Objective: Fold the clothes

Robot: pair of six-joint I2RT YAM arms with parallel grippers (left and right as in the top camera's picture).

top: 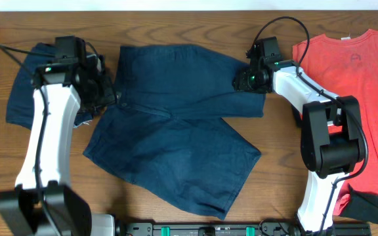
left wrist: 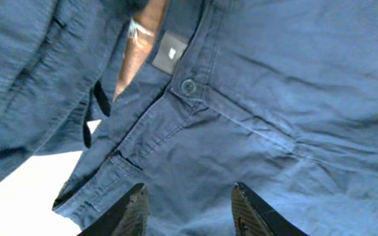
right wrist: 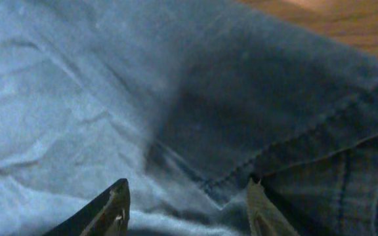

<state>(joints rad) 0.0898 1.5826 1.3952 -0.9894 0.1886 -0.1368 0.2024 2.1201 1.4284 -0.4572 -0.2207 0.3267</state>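
Note:
Dark navy shorts lie spread on the table, legs splayed right and down. My left gripper is open over the waistband at the left; its wrist view shows the button, the grey square label and my fingers just above the cloth. My right gripper is open over the hem of the upper leg; its wrist view shows my fingers straddling a hem corner. Another pair of navy shorts lies under my left arm. A coral-red T-shirt lies at the right.
A dark cloth lies at the bottom right corner over the T-shirt's lower edge. Bare wooden table shows between the shorts and the right arm. A black rail runs along the front edge.

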